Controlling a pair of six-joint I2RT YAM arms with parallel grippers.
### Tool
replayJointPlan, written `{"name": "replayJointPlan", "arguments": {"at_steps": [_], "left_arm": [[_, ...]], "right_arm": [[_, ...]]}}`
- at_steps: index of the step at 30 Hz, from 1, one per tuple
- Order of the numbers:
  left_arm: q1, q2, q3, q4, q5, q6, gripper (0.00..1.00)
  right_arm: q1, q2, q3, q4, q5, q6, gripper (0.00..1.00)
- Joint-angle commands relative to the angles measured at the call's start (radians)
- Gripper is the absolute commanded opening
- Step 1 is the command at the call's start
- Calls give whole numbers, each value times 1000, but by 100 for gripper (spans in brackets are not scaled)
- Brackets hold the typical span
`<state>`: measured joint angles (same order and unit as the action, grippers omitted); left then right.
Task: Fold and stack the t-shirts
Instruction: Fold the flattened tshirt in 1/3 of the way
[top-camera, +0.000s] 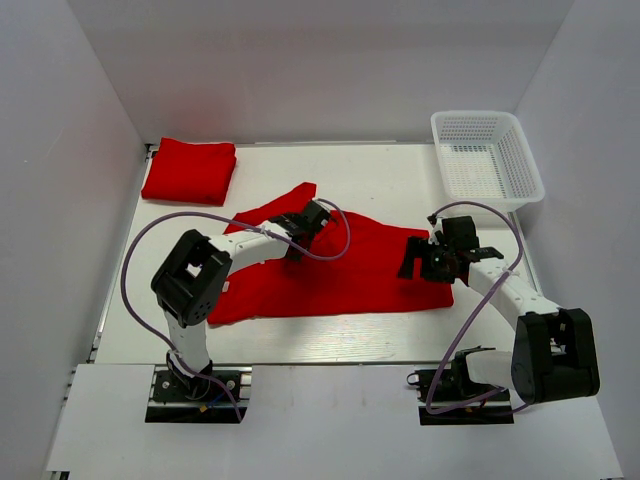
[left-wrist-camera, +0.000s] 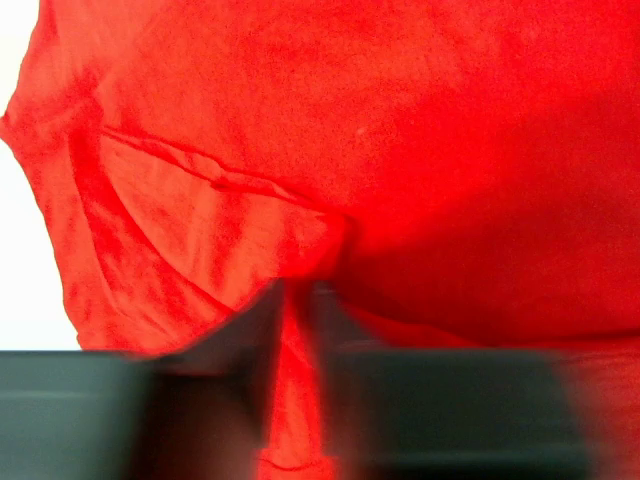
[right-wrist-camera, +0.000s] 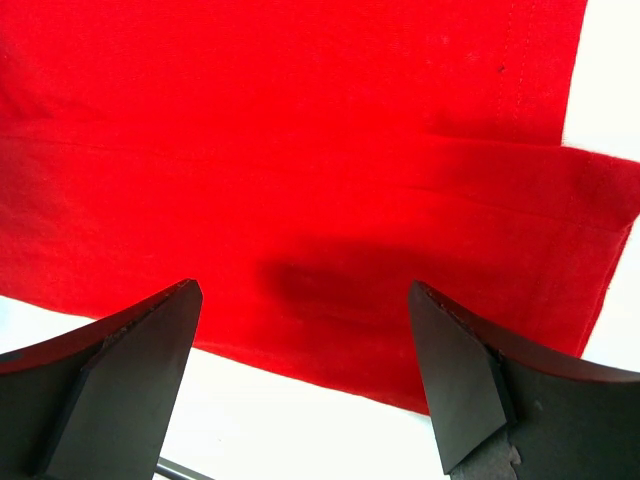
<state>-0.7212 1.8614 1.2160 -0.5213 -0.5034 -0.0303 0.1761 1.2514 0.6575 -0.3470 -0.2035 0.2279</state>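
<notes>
Left gripper: clenched, grasping a pinched-up ridge of the spread t-shirt between nearly closed fingers. From the top camera, gripping near the shirt's 11 o'clock corner, just beside a sleeve poking toward 12.

Right gripper: released, jaws wide apart, poised over the shirt's 3 o'clock end, with red hem and a strip of white surface showing between the fingers. No telling whether touching the cloth or just above it.

Farther out: shirt lying mostly flat across the middle of the table, rumpled toward 9 o'clock. At 10 o'clock, in the far left corner, a folded t-shirt. At 2 o'clock, a white mesh basket, close to the spread shirt but well apart from the folded one.
</notes>
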Motion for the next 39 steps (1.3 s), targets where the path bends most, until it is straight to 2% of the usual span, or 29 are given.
{"name": "replayJointPlan", "arguments": {"at_steps": [1, 2, 3, 10, 16, 18, 26, 39], "left_arm": [[6, -10, 13, 12, -15, -13, 12], [6, -10, 13, 12, -15, -13, 4], [6, -10, 13, 12, -15, -13, 0], [6, -24, -7, 41, 3, -28, 0], [6, -105, -70, 173, 28, -54, 0], [6, -105, -70, 173, 28, -54, 0], [16, -18, 36, 126, -93, -212, 0], [25, 33, 80, 193, -173, -327, 0]], "right_arm": [[-4, 6, 31, -9, 9, 1, 90], [-3, 6, 31, -7, 10, 2, 90], [-4, 11, 33, -7, 12, 1, 90], [-7, 0, 33, -10, 16, 1, 90], [-3, -3, 33, -7, 19, -1, 90], [-6, -6, 33, -10, 21, 1, 90], [-4, -26, 31, -7, 32, 2, 90], [-3, -26, 31, -4, 30, 1, 90]]}}
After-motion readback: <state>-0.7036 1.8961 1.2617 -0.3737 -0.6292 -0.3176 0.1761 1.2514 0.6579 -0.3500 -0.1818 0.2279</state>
